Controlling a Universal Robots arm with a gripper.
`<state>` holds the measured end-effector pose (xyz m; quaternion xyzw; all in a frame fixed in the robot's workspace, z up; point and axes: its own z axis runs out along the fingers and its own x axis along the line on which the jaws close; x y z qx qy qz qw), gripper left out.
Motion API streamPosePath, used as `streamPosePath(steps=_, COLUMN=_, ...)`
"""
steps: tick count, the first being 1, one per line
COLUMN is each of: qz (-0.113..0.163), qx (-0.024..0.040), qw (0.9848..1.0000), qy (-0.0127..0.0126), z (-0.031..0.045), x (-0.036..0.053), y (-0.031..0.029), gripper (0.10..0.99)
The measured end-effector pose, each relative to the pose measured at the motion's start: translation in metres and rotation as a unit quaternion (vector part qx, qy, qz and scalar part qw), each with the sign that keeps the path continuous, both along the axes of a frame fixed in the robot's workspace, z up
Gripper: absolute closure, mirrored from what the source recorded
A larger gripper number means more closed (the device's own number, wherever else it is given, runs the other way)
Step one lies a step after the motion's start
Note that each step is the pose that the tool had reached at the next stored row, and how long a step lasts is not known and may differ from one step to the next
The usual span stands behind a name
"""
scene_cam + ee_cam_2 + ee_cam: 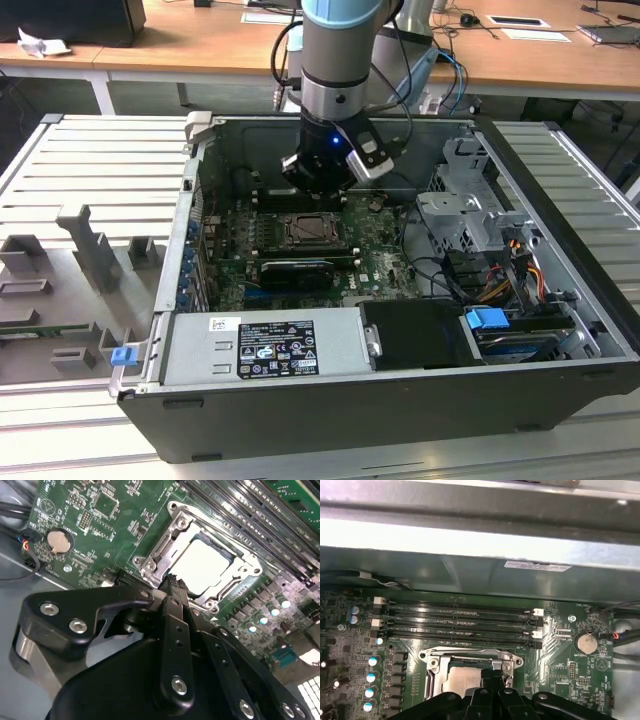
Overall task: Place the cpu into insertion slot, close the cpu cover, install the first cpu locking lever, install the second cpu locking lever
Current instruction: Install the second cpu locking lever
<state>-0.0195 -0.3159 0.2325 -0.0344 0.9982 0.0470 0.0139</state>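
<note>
The arm is being held over the open PC case in the exterior view, w/ the gripper lowered inside the case, just above the motherboard and toward the case's far wall. The insertion slot is being seen just in front of the gripper in that view, near the board's middle.

In the second wrist view the gripper is being shown w/ its black fingers drawn together to a narrow tip — clenched, w/ nothing visibly gripped between them. The tip is being held right at one edge of the insertion slot; whether it is touching the metal there cannot be told. The cpu is lying flat inside the slot, its pale face up. The cpu cover is being seen as a silvery frame around the chip, lying down over the socket w/ the chip showing through its cut-out. Whether the levers are latched cannot be told.

In the first wrist view the gripper is partly covering the slot, and the cpu is showing beside the tip, w/ the cover's frame edge running along it. The long black memory slots are lying just beyond the socket — between it and the case wall. A round coin cell is sitting on the board, well apart from the socket; it is also appearing in the second wrist view.
</note>
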Motion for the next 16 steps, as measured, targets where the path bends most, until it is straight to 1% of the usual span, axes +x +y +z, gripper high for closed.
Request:
streamPosePath(steps=4, qz=0.0, qx=-0.0002, qw=1.0, qy=0.0, z=0.0001, x=-0.0001, y=-0.0042, gripper=0.98)
streamPosePath(steps=7, qz=0.0, qx=-0.0001, qw=1.0, qy=0.0, z=-0.0001, x=-0.0001, y=-0.0088, gripper=0.98)
streamPosePath(steps=13, qz=0.0, qx=-0.0001, qw=1.0, qy=0.0001, z=-0.001, x=-0.0001, y=-0.0231, gripper=0.98)
streamPosePath(steps=14, qz=0.0, qx=-0.0001, qw=1.0, qy=0.0023, z=-0.0016, x=-0.0001, y=-0.0272, gripper=0.98)
streamPosePath(steps=16, qz=0.0, qx=-0.0002, qw=1.0, qy=0.0041, z=-0.0025, x=-0.0001, y=-0.0327, gripper=0.98)
